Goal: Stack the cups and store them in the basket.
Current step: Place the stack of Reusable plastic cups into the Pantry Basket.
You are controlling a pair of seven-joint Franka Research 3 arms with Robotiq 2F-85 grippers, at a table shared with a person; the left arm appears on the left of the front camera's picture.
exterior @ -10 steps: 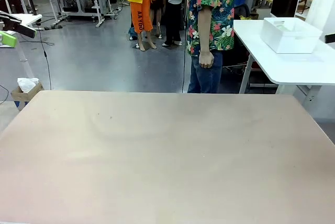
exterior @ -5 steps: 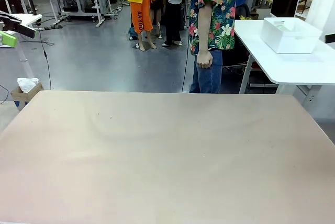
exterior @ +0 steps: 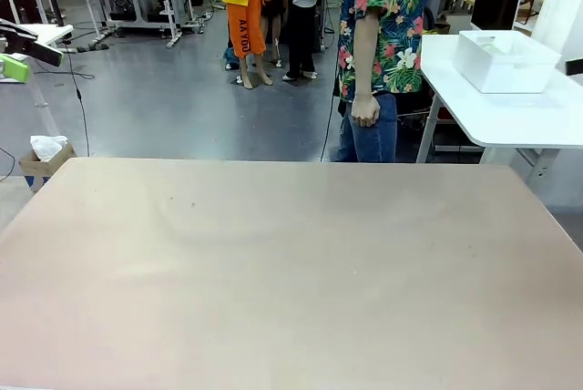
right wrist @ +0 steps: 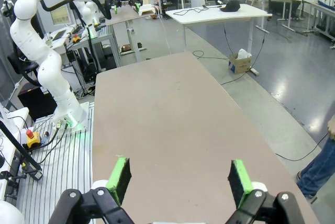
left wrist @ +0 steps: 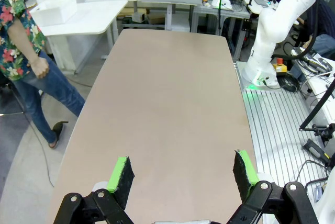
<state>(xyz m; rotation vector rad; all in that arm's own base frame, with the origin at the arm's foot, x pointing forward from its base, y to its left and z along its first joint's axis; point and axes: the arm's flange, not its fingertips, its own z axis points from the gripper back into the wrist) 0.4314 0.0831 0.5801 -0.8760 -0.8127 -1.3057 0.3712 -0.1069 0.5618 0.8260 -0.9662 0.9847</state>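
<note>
Your left gripper and your right gripper both hang with fingers spread wide, grasping nothing, above the bare beige rectangular table. The white rectangular plastic basket sits on the white side table at 1 o'clock. The person in the floral shirt has stepped closer to it, so delivery probably comes next.

Bright even light, sharp, wide-angle edges
</note>
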